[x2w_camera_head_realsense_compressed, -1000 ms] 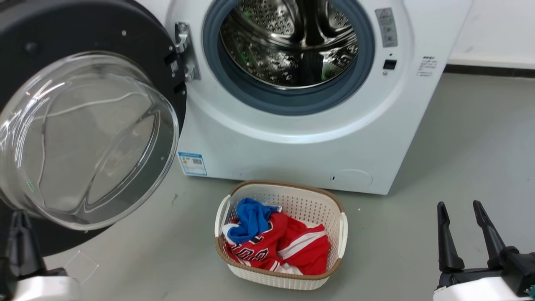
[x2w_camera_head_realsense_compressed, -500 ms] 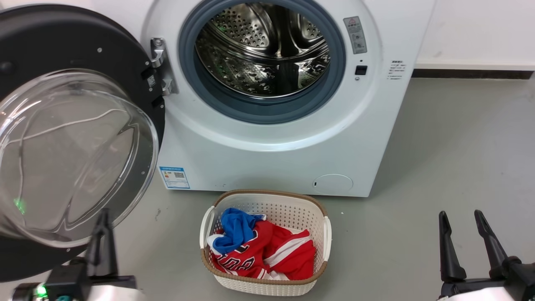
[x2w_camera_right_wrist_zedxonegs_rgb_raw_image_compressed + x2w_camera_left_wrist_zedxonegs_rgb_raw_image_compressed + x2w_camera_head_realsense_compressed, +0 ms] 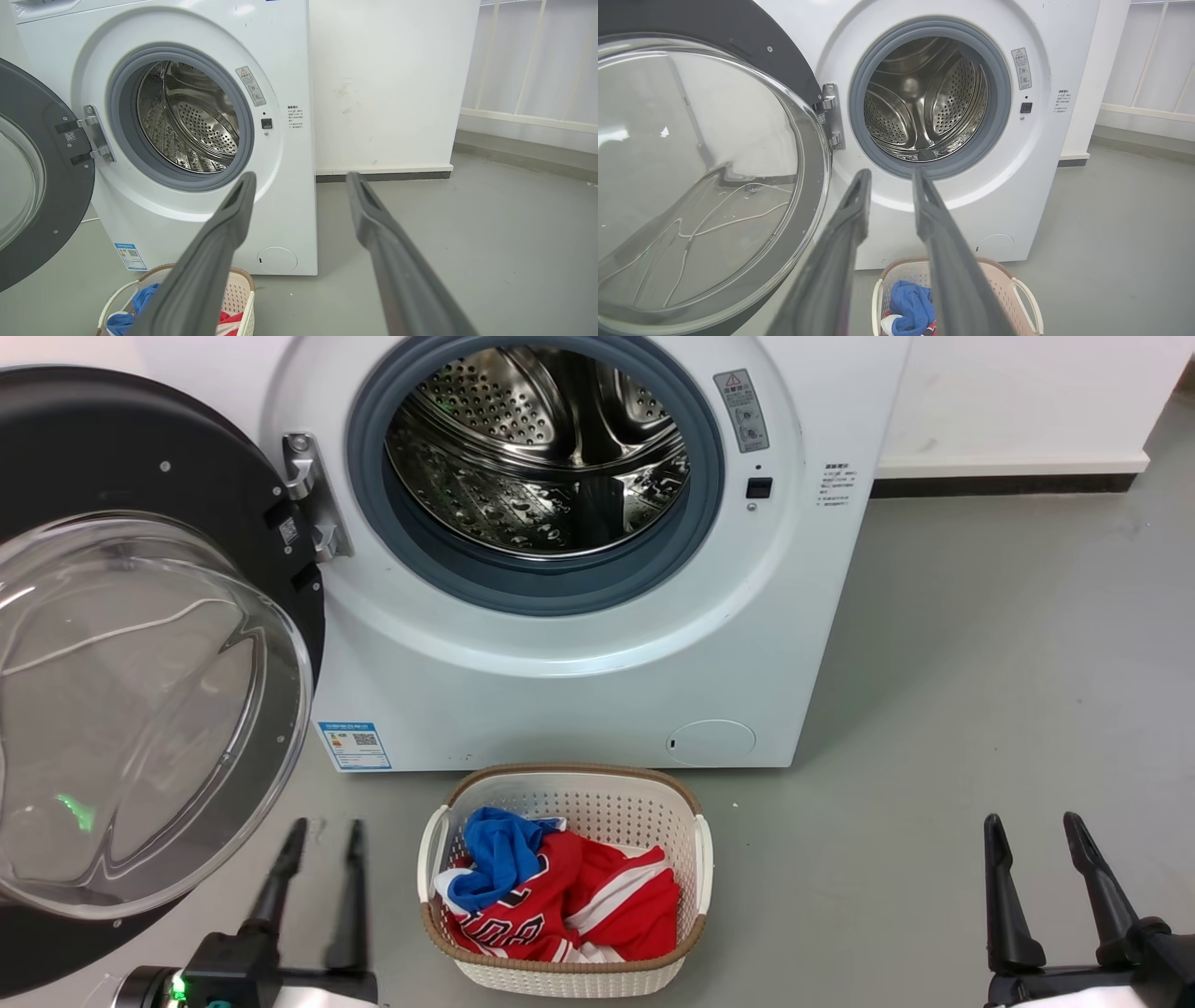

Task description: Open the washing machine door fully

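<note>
Washing machine (image 3: pixel 560 691): one, drum exposed.
Washing machine door (image 3: pixel 140 709): one, swung wide at the washing machine's left.
Left gripper (image 3: pixel 327 826): mine, parted narrowly, empty.
Right gripper (image 3: pixel 1032 821): mine, parted wider, empty.
Basket (image 3: pixel 560 980): one, before the washing machine.

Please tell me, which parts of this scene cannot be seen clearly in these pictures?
Door: its left side is cut off by the left edge of the head view.
Washing machine: its top is cut off by the head view's upper edge.
Blue sticker: its text is too small to read.
Basket: its bottom is hidden under the clothes; in the left wrist view the left gripper covers part of it.
</note>
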Controlling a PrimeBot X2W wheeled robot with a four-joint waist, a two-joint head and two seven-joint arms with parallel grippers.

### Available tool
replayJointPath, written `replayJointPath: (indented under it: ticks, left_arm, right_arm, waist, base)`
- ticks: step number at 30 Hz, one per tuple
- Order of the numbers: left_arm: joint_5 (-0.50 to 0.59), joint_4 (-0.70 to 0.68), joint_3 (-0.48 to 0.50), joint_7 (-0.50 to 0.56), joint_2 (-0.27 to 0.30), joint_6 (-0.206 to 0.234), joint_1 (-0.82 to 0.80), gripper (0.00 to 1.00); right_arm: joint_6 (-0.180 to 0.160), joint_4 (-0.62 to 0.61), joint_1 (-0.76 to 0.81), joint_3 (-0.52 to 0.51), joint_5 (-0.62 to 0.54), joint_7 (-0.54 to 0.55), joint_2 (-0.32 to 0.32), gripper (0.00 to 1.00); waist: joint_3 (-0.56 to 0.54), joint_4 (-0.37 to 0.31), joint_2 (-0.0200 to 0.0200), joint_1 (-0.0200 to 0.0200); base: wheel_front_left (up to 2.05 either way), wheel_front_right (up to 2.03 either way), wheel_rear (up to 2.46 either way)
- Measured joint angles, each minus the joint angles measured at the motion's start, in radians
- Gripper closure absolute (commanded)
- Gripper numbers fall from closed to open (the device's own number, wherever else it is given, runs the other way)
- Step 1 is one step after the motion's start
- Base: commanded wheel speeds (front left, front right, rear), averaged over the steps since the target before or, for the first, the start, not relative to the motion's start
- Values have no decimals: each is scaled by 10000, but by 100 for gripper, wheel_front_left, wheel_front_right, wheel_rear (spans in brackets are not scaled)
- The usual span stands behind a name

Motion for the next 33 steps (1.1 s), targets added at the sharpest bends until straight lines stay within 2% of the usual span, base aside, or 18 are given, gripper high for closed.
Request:
replayJointPath:
  ticks: [17,18,23,33]
  left_arm:
    - [35,267,-161,0,-2,178,22,0]
    - [33,307,-159,0,-6,201,25,100]
    - [-61,830,-182,96,-27,199,210,100]
    - [-2119,1108,-44,610,-31,161,63,100]
  right_arm:
    - [0,-27,35,10,100,0,0,0]
    - [0,6,38,8,100,0,2,100]
    - [0,460,147,38,178,44,6,100]
    - [0,775,53,144,2280,399,-40,100]
  waist:
    - [48,-73,0,1]
    - [50,-69,0,1]
    - [52,-67,0,1]
    - [73,-48,0,1]
  base:
    - [0,0,0]
    - [0,0,0]
    - [0,0,0]
    - [0,0,0]
